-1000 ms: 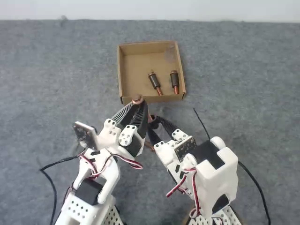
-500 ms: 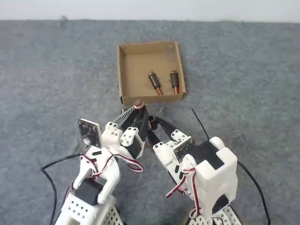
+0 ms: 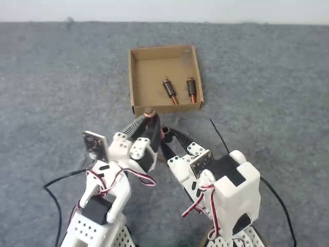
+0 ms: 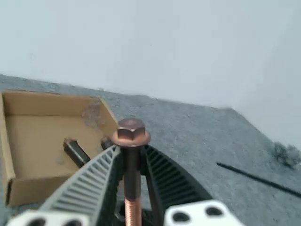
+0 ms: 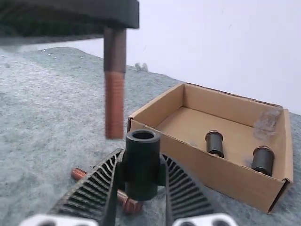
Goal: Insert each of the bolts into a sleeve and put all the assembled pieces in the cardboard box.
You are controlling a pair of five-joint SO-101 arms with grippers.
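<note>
Bolt (image 4: pixel 130 165) in left hand (image 3: pixel 149 120) hangs near sleeve (image 5: pixel 142 165) in right hand (image 3: pixel 165 135).

Grey carpet (image 3: pixel 51 77) meets a white wall (image 3: pixel 164 10), with perhaps a lint tuft (image 4: pixel 284 153).

The cardboard box (image 3: pixel 135 77) stands on the grey table (image 3: pixel 267 77), ahead of both arms. An assembled piece (image 3: pixel 169 89) and a second assembled piece (image 3: pixel 192 88) lie side by side in its right half, apart from each other, near the front wall. The left gripper (image 3: pixel 149 121) is clamped on a bolt (image 3: pixel 149 110), whose head sits just outside that wall. The right gripper (image 3: pixel 165 137), just beside it, grips a dark sleeve (image 3: pixel 163 134), largely hidden. A black cable (image 3: pixel 220 135) lies further right.
</note>
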